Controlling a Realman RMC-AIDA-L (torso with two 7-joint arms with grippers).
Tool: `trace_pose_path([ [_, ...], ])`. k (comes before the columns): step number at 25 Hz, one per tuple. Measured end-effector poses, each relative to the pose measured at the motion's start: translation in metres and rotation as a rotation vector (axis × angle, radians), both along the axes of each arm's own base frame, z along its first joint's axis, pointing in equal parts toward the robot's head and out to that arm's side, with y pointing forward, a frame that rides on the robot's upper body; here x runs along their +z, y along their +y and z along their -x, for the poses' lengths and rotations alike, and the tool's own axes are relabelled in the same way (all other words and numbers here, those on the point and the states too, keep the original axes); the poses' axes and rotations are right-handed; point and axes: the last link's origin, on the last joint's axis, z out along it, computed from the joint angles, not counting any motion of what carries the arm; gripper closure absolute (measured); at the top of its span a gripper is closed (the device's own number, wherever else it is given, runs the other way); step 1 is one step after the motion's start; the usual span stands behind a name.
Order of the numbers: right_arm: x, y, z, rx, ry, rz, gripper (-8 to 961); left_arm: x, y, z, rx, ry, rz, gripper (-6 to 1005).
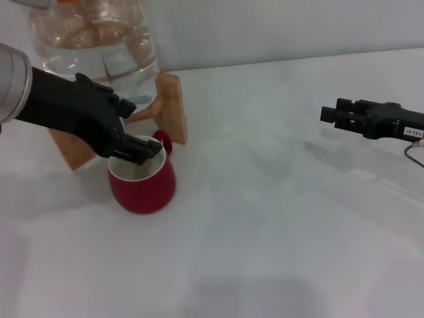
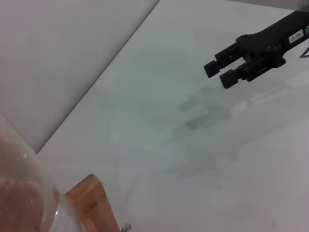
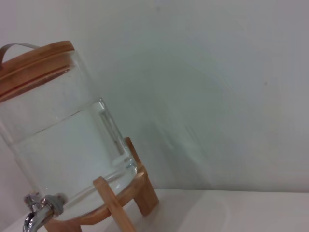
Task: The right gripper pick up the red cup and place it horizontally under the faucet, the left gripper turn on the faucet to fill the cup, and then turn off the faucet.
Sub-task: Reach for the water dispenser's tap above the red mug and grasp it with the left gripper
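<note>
The red cup [image 1: 142, 184] stands upright on the white table, its white inside showing, right in front of the wooden stand [image 1: 173, 106]. My left gripper [image 1: 147, 151] hovers over the cup's rim with its fingers open and nothing between them. Its black hand hides most of the faucet; only a grey lever [image 1: 137, 101] peeks out behind it. In the right wrist view the chrome faucet [image 3: 41, 210] shows with nothing on it. My right gripper [image 1: 329, 114] hangs far to the right above the table, open and empty, and also shows as the right gripper [image 2: 219, 72].
A glass water dispenser [image 1: 99, 40] with a wooden lid sits on the wooden stand at the back left, seen again as the dispenser [image 3: 63, 145]. A pale wall runs behind the table [image 1: 265, 232].
</note>
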Motion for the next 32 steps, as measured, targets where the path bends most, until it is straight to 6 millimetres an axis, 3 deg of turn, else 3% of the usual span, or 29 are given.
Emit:
trace_pose_path([
  [20,-0.001,-0.002,0.002,0.013,0.012,0.011,351,-0.008,0.022,0.000,0.004,0.022,-0.039,201],
  [32,0.001,-0.002,0.002,0.008,0.015,0.014,351,-0.010,0.034,-0.016,-0.042,0.043,-0.054,201],
])
